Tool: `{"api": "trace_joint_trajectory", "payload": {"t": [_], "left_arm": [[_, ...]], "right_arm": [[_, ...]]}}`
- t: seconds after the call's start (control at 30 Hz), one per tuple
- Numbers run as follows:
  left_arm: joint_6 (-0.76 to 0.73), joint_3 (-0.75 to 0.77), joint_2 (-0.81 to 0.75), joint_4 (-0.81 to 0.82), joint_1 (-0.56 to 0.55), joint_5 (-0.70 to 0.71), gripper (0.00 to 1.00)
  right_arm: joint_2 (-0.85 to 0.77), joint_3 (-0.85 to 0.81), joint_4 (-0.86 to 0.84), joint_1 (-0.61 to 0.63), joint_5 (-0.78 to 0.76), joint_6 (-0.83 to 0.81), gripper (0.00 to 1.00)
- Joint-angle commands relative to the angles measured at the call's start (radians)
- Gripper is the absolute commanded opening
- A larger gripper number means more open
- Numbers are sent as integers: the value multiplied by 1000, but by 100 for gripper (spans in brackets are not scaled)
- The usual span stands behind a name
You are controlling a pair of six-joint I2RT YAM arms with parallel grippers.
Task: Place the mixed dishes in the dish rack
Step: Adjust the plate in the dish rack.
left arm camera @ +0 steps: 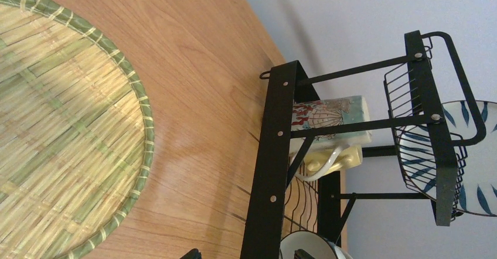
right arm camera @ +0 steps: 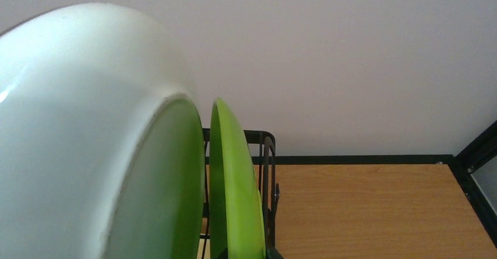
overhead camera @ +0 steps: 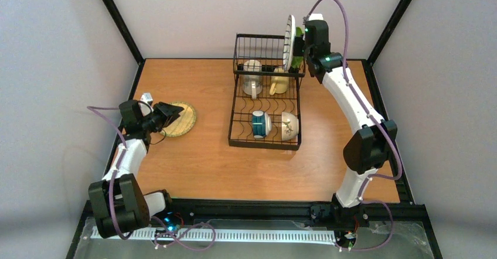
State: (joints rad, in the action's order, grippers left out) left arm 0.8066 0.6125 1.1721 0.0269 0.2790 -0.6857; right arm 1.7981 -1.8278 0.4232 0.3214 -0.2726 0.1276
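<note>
Right end effector (overhead camera: 298, 48) beside upright striped plate (overhead camera: 289, 36), grip unclear; left end effector (overhead camera: 168, 113) spread at tan plate (overhead camera: 185, 118) edge.

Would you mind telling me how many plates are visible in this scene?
3. A blue-and-white striped plate stands upright at the far end of the black wire dish rack, a lime-green plate beside it, and a tan woven plate lies on the wooden table at left.
</note>
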Motion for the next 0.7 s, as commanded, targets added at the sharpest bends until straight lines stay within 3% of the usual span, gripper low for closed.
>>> {"api": "trace_joint_trajectory", "payload": {"t": [0.0,0.23,0.67], "left_arm": [[-11,32,14,13,-3,-17,89],[-9,32,13,13,-3,-18,89],[5,26,23,36,-3,-28,89]], "right_arm": [[18,-23,6,3,-47,-13,25],[23,-22,2,4,-56,-15,3],[24,-15,-31,32,-122,-47,2]]}}
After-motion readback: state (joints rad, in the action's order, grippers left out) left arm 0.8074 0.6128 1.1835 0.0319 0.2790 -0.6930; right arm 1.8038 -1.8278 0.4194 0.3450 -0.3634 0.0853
